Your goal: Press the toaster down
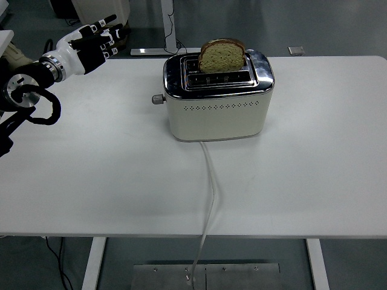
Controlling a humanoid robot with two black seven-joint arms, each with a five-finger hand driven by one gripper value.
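A cream toaster (pixel 217 112) with a chrome top stands at the back middle of the white table (pixel 109 181). A slice of bread (pixel 222 55) sticks up out of its rear slot. The lever knob (pixel 158 99) juts from the toaster's left end, in its raised position. My left hand (pixel 97 39) hovers high over the table's far left corner, fingers spread and holding nothing, well left of the knob. My right arm is out of view.
A white power cord (pixel 209 181) runs from the toaster's front down over the table's near edge. Beyond the far edge are a cardboard box (pixel 106 30) and a desk leg on the floor.
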